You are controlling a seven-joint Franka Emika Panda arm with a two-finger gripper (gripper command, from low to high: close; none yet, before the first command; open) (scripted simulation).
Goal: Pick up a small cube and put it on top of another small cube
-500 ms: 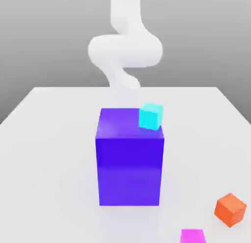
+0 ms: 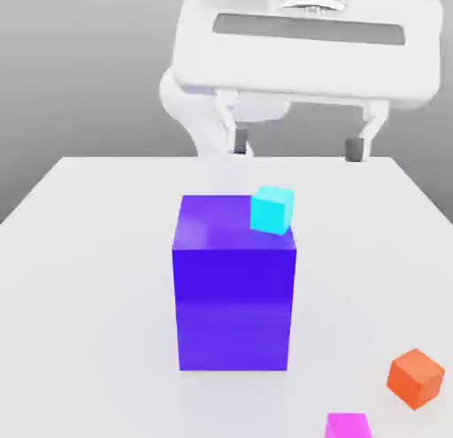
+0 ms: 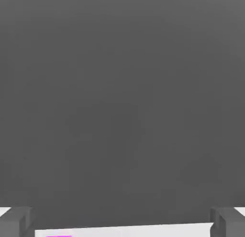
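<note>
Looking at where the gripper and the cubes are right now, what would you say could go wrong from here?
1. The cyan cube sits at the corner of the tall purple block, partly overhanging; a nudge could knock it off.
2. The open gripper hangs high with nothing between its fingers, so the whole descent remains; a small misalignment could push a cube away.
3. The orange cube and magenta cube lie near the table's front edge, where a push could send them off.
</note>
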